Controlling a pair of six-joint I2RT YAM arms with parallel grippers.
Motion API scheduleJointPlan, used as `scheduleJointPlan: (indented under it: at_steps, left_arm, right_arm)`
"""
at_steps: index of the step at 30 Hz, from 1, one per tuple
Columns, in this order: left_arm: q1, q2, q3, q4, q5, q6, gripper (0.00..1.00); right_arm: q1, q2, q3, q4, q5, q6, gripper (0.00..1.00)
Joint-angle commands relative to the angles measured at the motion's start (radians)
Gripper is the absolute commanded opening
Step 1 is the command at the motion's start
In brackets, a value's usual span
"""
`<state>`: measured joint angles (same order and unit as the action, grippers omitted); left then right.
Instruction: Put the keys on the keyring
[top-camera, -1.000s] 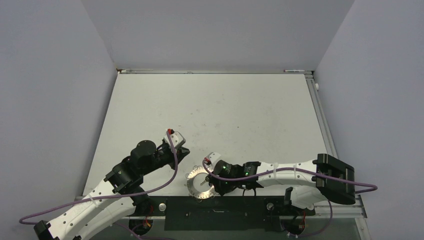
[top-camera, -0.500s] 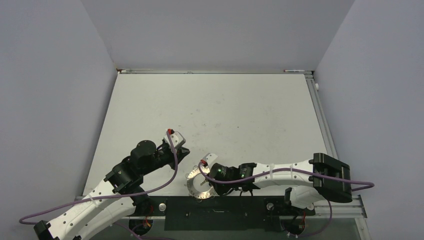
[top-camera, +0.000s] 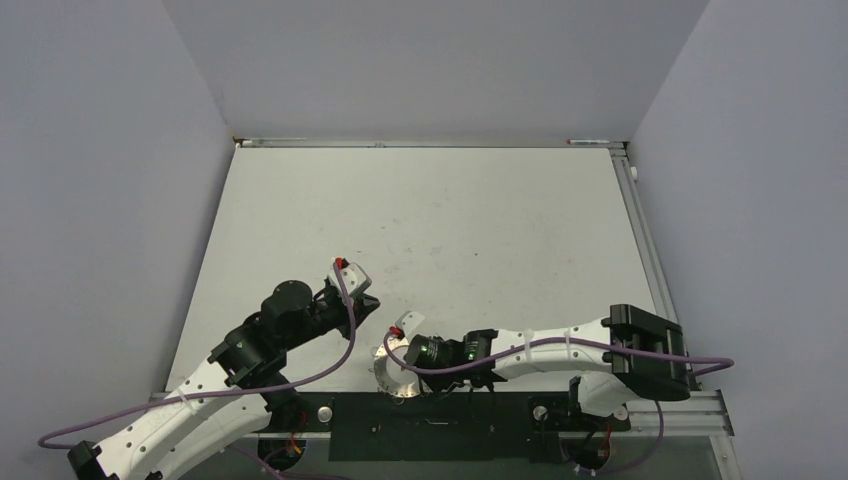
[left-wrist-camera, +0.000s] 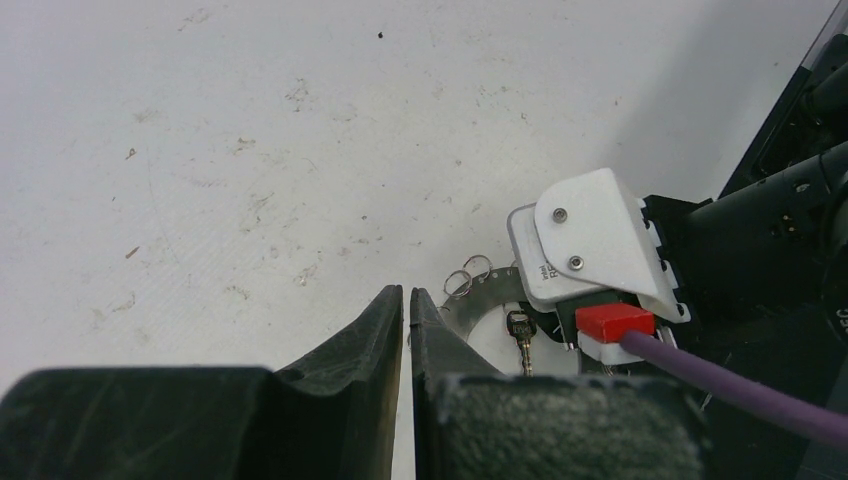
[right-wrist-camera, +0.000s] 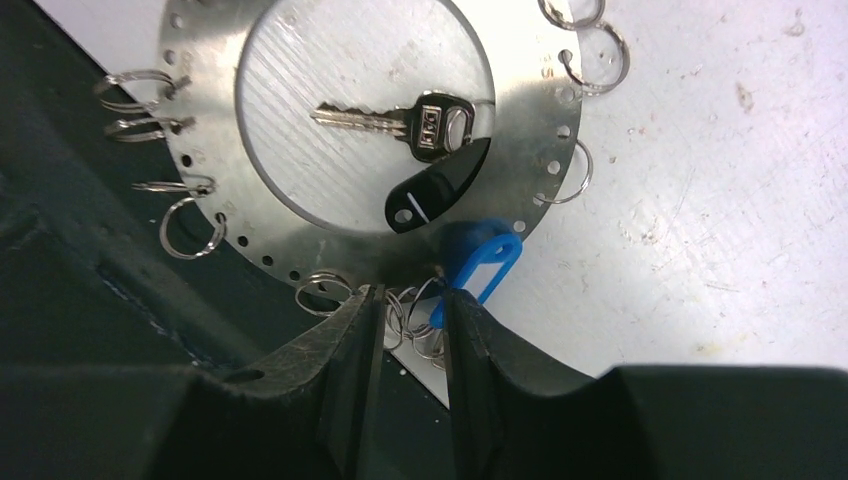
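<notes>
- The keyring lies flat at the near edge of the table, between the two arm bases. Part of its rim reaches over the dark strip there.
- The right wrist view shows it best. A silver key lies inside the wide hole, blade pointing away from its head. A black plastic tag rests just beside the head, partly over the ring's inner edge.
- A blue tag sits on the ring's outer edge, among small wire loops. No metal key shows with it.
- From above, only a crescent of the ring is visible, and the keys are too small to pick out.
- The left wrist view catches a slice of the ring and the silver key, beside the white camera housing and red plug of the other arm.
- The right gripper is down over the ring's edge. Its jaws stand narrowly apart with some wire loops in the gap, and I cannot tell whether they are pinching them.
- The right arm stretches low across the table front, reaching leftward from its base.
- The left gripper is clenched on nothing, its fingers pressed nearly together. It sits near the ring but apart from it, pointing rightward past it.
- The left arm is bent and angled to the right.
</notes>
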<state>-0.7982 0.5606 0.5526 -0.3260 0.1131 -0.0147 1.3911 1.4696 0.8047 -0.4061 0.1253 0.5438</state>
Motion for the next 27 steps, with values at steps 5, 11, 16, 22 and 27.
scheduleJointPlan:
  at_steps: [5, 11, 16, 22, 27]
  left_arm:
    - [0.003, -0.002, 0.023, 0.025, 0.016, -0.005, 0.05]
    - [0.004, -0.004, 0.023, 0.024, 0.016, -0.005, 0.05]
    - [0.003, -0.005, 0.023, 0.023, 0.016, -0.004, 0.05]
    - [0.003, -0.007, 0.023, 0.022, 0.016, -0.004, 0.05]
    - [0.003, -0.01, 0.023, 0.022, 0.017, -0.004, 0.05]
  right_arm:
    - [0.045, 0.06, 0.093, -0.139, 0.143, 0.022, 0.3]
    - [0.05, 0.07, 0.098, -0.152, 0.164, 0.024, 0.21]
    - [0.05, 0.072, 0.083, -0.141, 0.164, 0.025, 0.15]
    - [0.047, 0.062, 0.069, -0.123, 0.166, 0.028, 0.11]
    - [0.041, 0.049, 0.06, -0.113, 0.176, 0.026, 0.05]
